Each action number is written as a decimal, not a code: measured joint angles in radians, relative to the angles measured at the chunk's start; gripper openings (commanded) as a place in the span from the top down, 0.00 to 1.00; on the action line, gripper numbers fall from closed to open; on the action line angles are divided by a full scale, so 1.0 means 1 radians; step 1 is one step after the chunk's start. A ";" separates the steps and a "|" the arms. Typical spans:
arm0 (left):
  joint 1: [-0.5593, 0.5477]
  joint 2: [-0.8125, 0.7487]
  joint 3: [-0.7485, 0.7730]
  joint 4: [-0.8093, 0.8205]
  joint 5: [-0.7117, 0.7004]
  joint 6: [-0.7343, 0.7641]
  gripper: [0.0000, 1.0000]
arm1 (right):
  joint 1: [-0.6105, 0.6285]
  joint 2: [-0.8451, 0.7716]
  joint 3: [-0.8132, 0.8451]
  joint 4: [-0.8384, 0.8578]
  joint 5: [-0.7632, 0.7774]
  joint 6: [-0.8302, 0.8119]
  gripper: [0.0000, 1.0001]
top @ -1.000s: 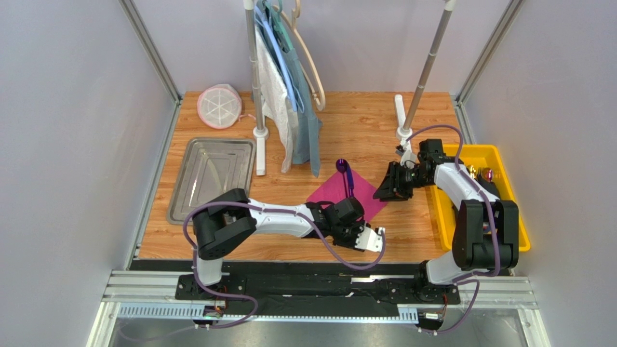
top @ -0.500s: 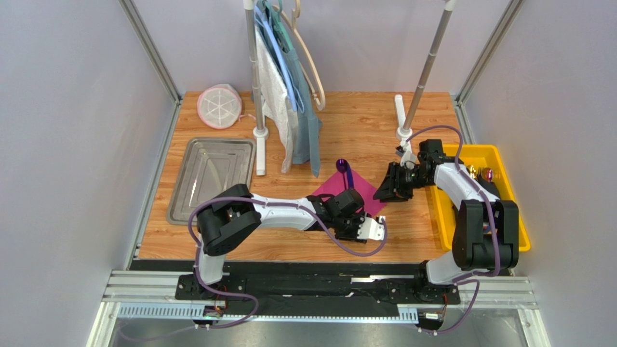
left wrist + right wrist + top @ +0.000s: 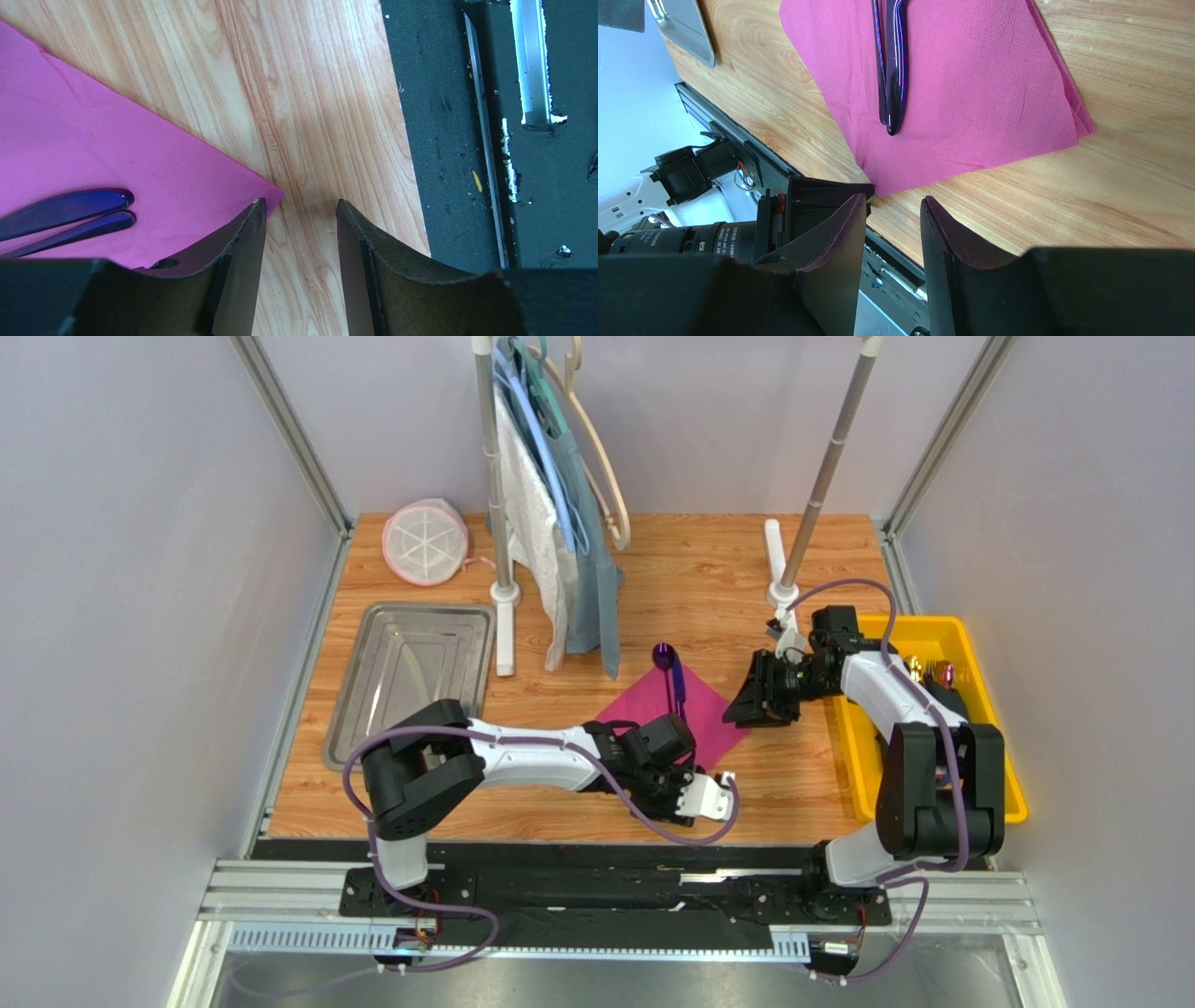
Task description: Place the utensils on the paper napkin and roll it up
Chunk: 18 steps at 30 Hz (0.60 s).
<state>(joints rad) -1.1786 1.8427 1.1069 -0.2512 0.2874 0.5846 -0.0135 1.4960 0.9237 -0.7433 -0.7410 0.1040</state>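
The left gripper (image 3: 298, 206) has edged sideways and its jaws have widened. They now stand apart and empty, with the napkin's (image 3: 105, 154) near corner right at one fingertip and bare table (image 3: 316, 91) in the gap. The utensils (image 3: 67, 213) lie on the napkin, just beyond that same finger. Loading looks done, and the corner seems to be getting lined up for the roll. Farther off, the right gripper (image 3: 894, 201) has held its place with jaws apart and empty, the napkin just ahead of them.

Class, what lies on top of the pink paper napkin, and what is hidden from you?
Two dark-purple utensils lie side by side on the paper napkin; the spoon bowl overhangs its far corner. From above, the left gripper covers the near corner.
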 measured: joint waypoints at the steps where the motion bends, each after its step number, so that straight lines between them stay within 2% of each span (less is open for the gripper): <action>1: 0.000 0.000 0.000 0.000 0.000 0.000 0.50 | 0.000 0.000 0.000 0.000 0.000 0.000 0.62; 14: 0.008 0.027 0.029 0.000 0.011 0.003 0.54 | 0.000 0.000 0.000 0.000 0.000 0.000 0.62; 17: 0.011 0.043 0.048 0.001 0.019 0.005 0.58 | 0.000 0.000 0.000 0.000 0.000 0.000 0.62; 18: 0.013 0.048 0.053 0.001 0.021 0.005 0.65 | 0.000 0.000 0.000 0.000 0.000 -0.001 0.62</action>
<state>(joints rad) -1.1652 1.8904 1.1595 -0.2501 0.3084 0.5896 -0.0135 1.4960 0.9237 -0.7437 -0.7410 0.1032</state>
